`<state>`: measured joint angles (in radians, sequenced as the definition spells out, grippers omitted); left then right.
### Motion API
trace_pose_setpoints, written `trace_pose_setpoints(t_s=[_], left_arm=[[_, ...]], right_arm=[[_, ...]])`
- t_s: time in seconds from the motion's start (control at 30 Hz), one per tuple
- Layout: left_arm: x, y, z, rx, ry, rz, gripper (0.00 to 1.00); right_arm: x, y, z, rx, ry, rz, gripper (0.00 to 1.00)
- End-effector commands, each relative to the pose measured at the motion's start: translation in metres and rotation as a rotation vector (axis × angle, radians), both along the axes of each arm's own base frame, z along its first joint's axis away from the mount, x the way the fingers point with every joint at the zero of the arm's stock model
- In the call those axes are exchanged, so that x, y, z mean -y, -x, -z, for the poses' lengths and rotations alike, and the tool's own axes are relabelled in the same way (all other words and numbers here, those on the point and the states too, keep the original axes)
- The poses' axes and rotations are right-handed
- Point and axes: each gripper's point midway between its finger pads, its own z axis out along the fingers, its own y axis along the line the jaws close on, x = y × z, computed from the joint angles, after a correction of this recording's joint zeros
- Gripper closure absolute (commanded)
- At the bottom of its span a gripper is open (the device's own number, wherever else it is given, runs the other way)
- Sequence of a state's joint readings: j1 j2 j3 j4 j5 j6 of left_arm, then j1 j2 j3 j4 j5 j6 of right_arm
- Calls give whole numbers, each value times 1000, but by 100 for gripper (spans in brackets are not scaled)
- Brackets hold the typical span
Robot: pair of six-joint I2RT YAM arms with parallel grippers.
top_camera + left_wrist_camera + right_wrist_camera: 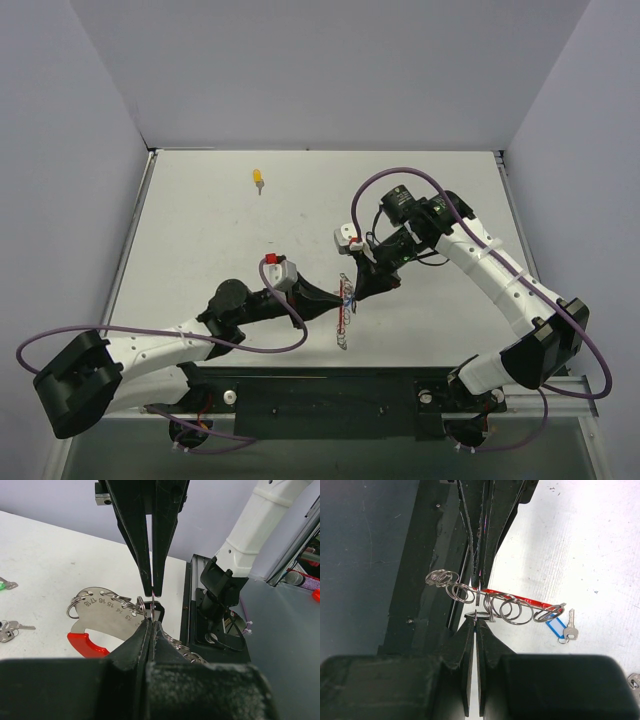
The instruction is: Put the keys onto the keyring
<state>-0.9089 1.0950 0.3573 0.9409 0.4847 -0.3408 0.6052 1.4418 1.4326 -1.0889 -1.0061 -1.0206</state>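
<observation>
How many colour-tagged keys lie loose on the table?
3: yellow key at the far side, green key at the left wrist view's edge, blue key near the keyring. Others may be hidden.

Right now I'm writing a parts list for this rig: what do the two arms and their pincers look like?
Both the left arm and right arm have white shells with black joints and bases, and a purple cable runs along each. The left pincer and right pincer are black, with two long fingers tapering to narrow tips. No markings are legible.
</observation>
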Motion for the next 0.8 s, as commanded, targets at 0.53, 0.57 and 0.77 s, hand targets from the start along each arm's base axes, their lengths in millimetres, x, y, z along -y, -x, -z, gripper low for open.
trace_pose_setpoints(t_s=[0.53,0.57,0.77], left_arm=[[1,4,-19,38,70,26,100],[1,3,-20,39,72,24,100],[1,3,-19,35,70,24,100]], right_arm=[[-5,9,-2,-51,-24,-2,100],[-5,9,-2,-53,-25,-3,100],[-5,12,-2,-63,-32,-8,100]])
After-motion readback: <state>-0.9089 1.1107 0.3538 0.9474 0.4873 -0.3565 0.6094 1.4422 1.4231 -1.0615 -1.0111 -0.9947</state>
